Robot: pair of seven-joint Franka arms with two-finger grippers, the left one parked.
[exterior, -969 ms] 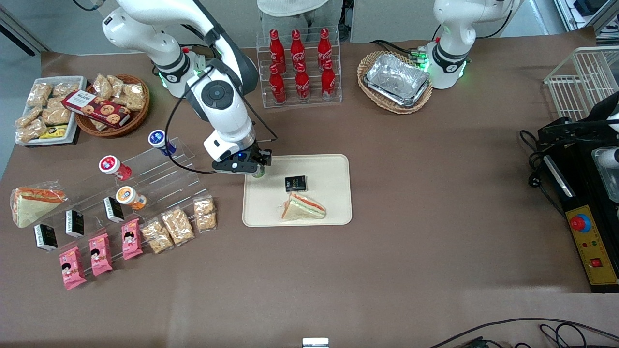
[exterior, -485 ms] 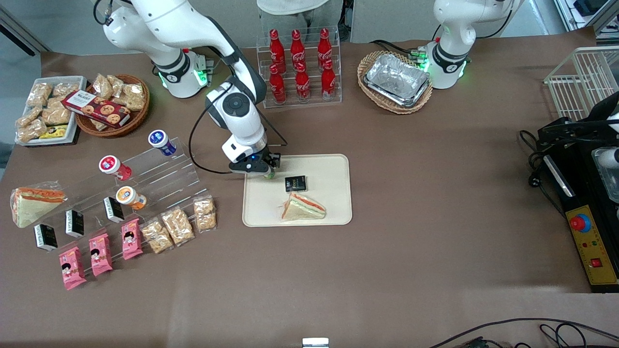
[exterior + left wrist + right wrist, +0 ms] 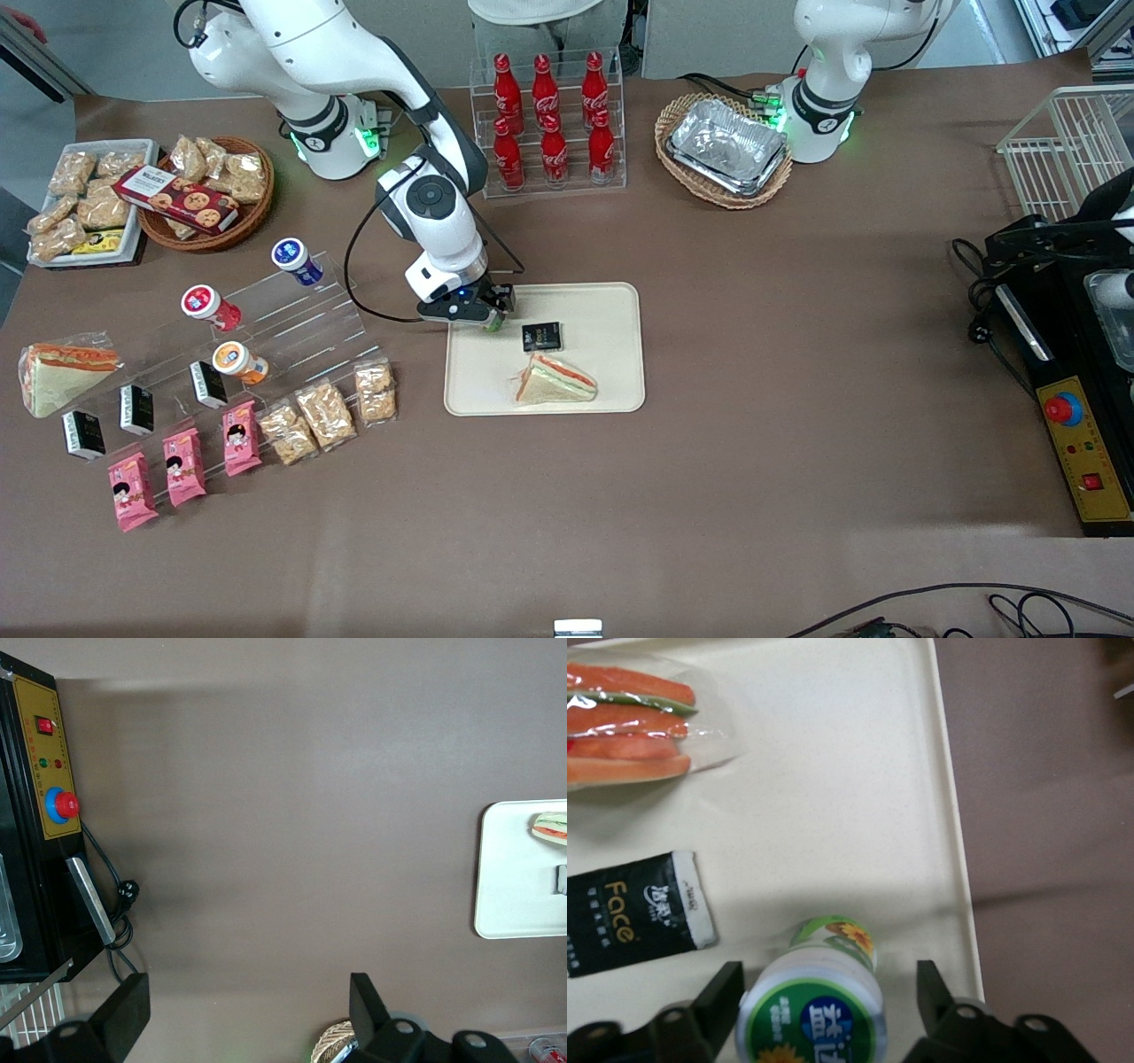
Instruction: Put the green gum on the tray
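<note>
Gripper [image 3: 824, 1005] fingers are sitting wide open around green gum [image 3: 819, 1001] on tray [image 3: 611, 372]; retreating crooked risks tipping it.

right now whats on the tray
On the tray lie a wrapped sandwich and a black Face packet. The green gum stands upright between the open fingers of the hand; whether its base touches the tray is hidden.
</note>
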